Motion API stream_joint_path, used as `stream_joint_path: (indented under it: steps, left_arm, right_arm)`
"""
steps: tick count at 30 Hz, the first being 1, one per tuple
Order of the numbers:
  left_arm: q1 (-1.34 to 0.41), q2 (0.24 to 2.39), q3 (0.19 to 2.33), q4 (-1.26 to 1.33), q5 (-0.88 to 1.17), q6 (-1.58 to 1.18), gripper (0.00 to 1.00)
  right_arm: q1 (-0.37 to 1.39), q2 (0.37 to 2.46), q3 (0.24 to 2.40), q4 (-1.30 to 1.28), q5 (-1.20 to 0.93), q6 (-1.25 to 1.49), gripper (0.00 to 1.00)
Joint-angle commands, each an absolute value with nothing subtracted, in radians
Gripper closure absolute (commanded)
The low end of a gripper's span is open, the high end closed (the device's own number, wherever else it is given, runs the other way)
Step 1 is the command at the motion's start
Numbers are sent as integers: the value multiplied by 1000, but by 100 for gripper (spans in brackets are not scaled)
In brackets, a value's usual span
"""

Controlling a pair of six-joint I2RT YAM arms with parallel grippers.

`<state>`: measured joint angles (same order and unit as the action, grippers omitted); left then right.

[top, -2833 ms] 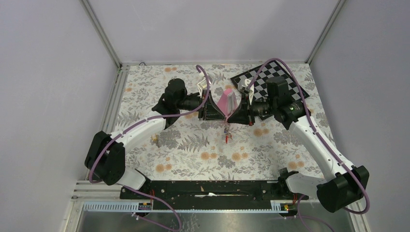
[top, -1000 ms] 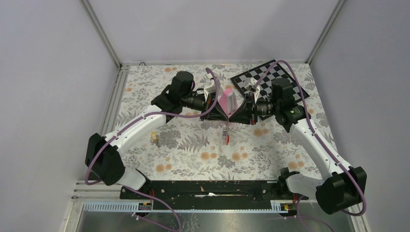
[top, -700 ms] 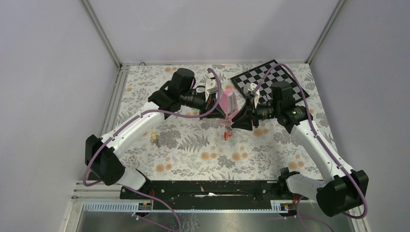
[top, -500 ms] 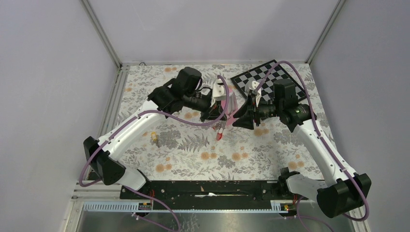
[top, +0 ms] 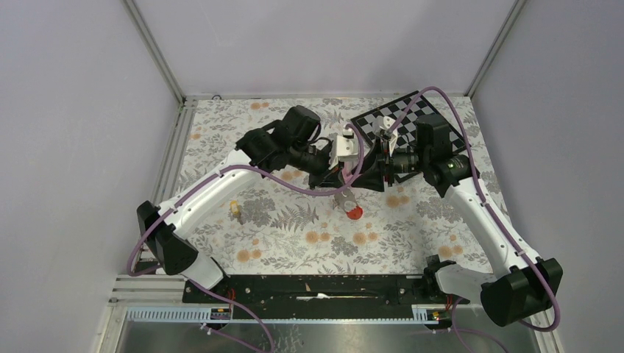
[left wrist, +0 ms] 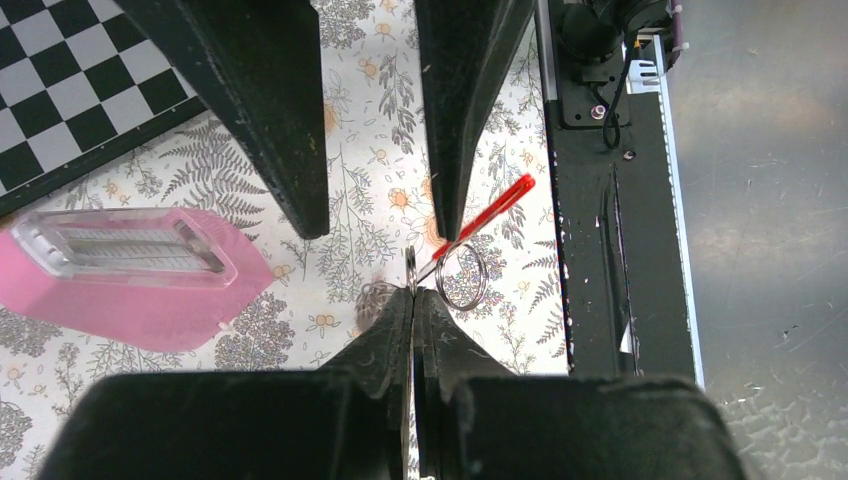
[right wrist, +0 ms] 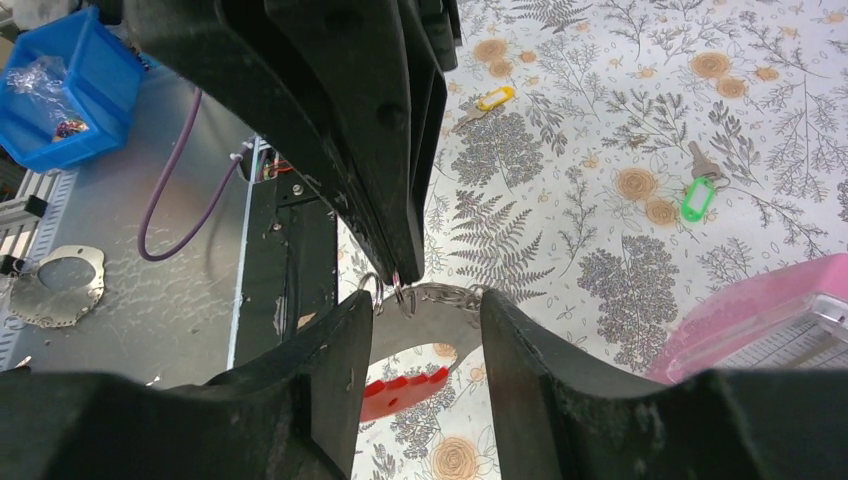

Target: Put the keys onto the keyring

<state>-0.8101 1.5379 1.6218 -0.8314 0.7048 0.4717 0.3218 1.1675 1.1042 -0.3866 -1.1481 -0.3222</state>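
The keyring (right wrist: 432, 318), a grey curved loop with a red bar (right wrist: 405, 392), hangs from my left gripper (left wrist: 413, 292). That gripper is shut on the thin metal at the keyring's top, next to a small split ring (left wrist: 462, 276). In the top view the keyring (top: 352, 208) dangles well above the floral table. My right gripper (right wrist: 428, 300) is open. Its fingers (right wrist: 330, 360) stand either side of the keyring's grey part without pinching it. A yellow-tagged key (right wrist: 487, 99) and a green-tagged key (right wrist: 697, 196) lie on the table; the yellow one (top: 235, 211) also shows from above.
A pink metronome-shaped pyramid (left wrist: 130, 270) lies on its side close behind the grippers. A chessboard (top: 412, 118) sits at the back right. The black base rail (top: 316, 288) runs along the near edge, and a blue bin (right wrist: 60, 90) stands beyond it.
My right gripper has opened and let go of the keyring. The left arm has turned its gripper, and the keyring now hangs from it alone, lower, with the red bar showing.
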Motion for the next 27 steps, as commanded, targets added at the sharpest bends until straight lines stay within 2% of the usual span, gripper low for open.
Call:
stream_joint_path:
  steps: [1, 8, 19, 22, 27]
  left_arm:
    - [-826, 1543, 1672, -816, 691, 476, 100]
    - [-832, 1548, 1677, -816, 689, 476, 100]
    - [-833, 1553, 1681, -804, 680, 456, 100]
    - [-833, 1551, 1680, -804, 686, 454, 100]
    - [-833, 1550, 1671, -789, 690, 439, 100]
  right_arm:
    - [338, 1177, 1121, -324, -1185, -291, 51]
    - [346, 1176, 1082, -303, -1175, -289, 57]
    - [353, 1166, 1042, -296, -1180, -292, 53]
    - [355, 1170, 1036, -284, -1177, -279, 59]
    - [356, 1176, 1024, -243, -1190, -245, 77]
